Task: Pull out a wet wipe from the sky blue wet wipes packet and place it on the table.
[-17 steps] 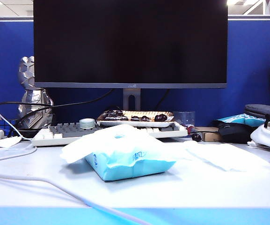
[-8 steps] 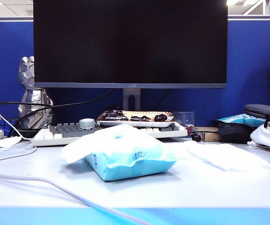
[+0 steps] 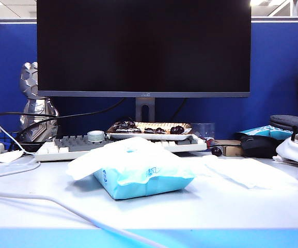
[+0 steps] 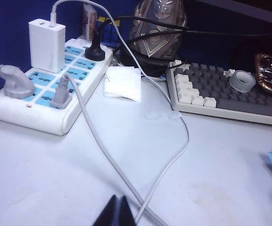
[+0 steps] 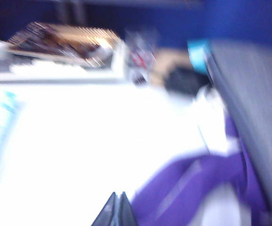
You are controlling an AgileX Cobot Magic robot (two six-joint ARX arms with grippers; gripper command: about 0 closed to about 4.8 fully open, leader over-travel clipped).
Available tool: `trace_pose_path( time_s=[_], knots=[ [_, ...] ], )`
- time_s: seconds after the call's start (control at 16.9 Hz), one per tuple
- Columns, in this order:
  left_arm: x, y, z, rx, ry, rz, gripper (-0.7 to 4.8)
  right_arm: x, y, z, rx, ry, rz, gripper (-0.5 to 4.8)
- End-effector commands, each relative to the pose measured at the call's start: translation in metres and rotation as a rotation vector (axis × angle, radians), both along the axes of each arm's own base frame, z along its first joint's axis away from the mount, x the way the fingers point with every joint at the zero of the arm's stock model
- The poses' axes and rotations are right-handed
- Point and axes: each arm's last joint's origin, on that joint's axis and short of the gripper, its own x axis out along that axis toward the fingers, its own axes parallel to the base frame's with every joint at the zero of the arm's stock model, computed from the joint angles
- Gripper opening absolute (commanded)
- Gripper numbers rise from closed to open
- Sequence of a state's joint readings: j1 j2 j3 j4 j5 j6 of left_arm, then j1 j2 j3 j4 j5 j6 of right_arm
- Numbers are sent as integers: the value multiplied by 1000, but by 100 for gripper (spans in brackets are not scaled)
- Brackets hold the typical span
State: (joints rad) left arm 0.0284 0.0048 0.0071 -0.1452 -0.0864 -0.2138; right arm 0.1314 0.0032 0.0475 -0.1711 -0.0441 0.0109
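wipe (image 3: 241, 172) exterior only, tools (image 4: 118, 212) (image 5: 118, 209) closed wrist-side

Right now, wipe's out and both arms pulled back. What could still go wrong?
1. The wet wipe lies flat beside the sky blue wet wipes packet, but near the clutter on that side of the table; a low sweep could drag it.
2. The shut left gripper sits right over loose cables; a snag is possible.
3. The shut right gripper view is blurred.
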Motion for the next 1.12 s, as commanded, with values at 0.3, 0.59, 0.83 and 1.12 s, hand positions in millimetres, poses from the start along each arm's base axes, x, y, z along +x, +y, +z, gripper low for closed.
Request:
trace_pose_path(
  time_s=[0.3,0.59,0.83,1.12],
  knots=[
    [0,0,0,3,-5,-1,-3,2,-9,-13,12,64,-120,0],
    [0,0,0,4,-5,-1,-3,2,-11,-13,13,64,-134,0],
    [0,0,0,3,-5,-1,-3,2,-10,-13,13,63,-132,0],
    [0,0,0,3,-5,-1,-3,2,-10,-13,13,64,-132,0]
  ],
)
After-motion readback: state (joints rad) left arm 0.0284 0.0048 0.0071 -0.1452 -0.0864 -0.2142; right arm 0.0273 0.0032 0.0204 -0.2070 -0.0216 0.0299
